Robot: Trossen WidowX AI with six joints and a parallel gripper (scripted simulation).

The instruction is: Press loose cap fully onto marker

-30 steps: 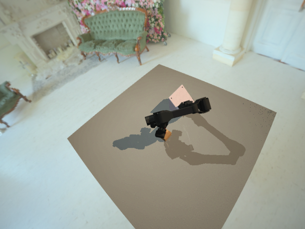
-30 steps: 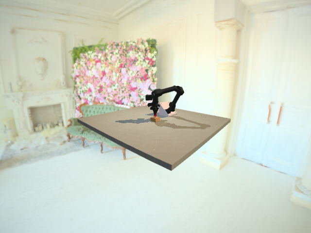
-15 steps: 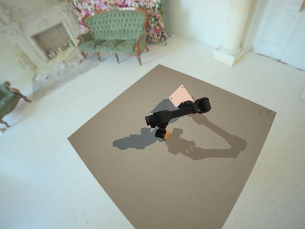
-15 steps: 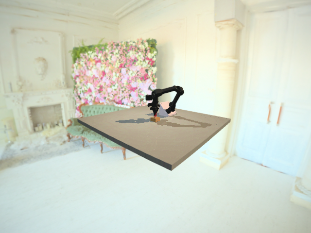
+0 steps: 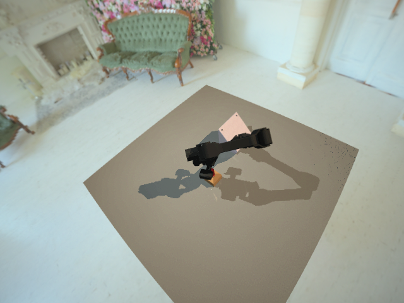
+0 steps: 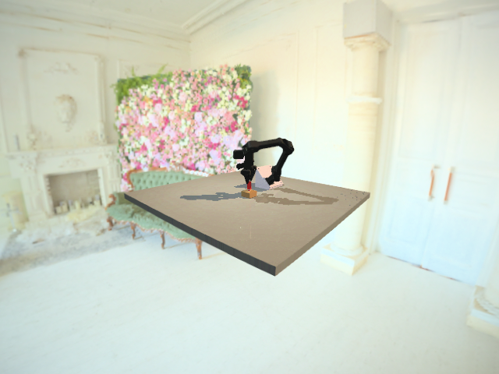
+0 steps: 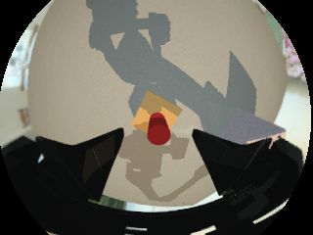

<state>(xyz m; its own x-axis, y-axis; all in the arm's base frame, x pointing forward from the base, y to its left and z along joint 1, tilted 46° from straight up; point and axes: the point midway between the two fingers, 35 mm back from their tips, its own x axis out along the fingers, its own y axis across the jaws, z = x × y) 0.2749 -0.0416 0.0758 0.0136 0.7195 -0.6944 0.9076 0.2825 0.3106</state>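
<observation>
The red cap (image 7: 158,129) (image 5: 212,170) (image 6: 249,185) sits on top of the marker, which stands upright in the orange holder block (image 7: 147,110) (image 5: 215,178) (image 6: 249,194). The marker's body is hidden under the cap. My gripper (image 7: 159,132) (image 5: 206,172) (image 6: 246,179) is open, with its two black fingers spread wide on either side of the cap and apart from it. It hangs directly over the block.
The brown table (image 5: 202,235) (image 6: 257,233) carries a pink base plate (image 5: 233,125) (image 6: 276,185) under the arm's foot, behind the block. Dark shadows of the arm fall left and right of the block.
</observation>
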